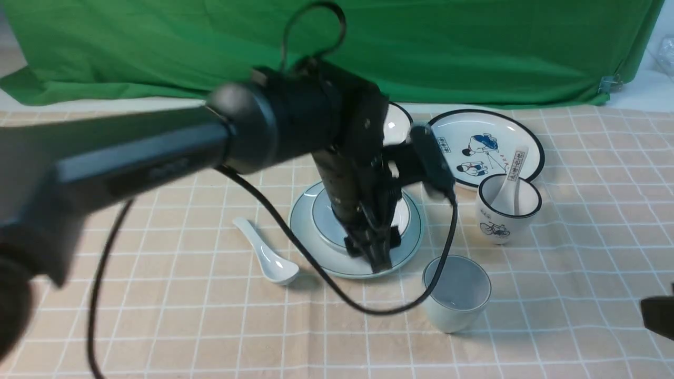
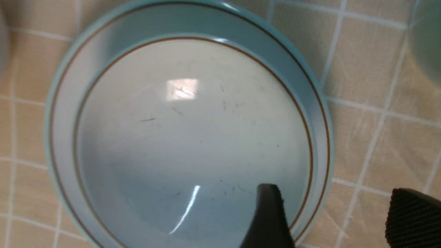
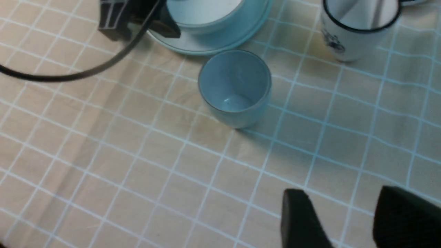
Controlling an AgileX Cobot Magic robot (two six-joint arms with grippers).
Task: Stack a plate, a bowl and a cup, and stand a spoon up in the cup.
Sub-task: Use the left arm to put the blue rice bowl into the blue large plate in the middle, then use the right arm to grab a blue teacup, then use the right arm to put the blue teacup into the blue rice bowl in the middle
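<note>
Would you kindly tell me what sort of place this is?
Probably a staged robot test bench, not a dining room: a green backdrop cloth, a checked tablecloth, and the left arm over the plate.

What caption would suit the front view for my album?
Left gripper open over the bowl stacked on the plate; cup and spoon sit nearby.

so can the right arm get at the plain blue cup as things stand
Probably yes: the cup stands upright, clear of the plate, with only bare cloth between it and the open right gripper.
</note>
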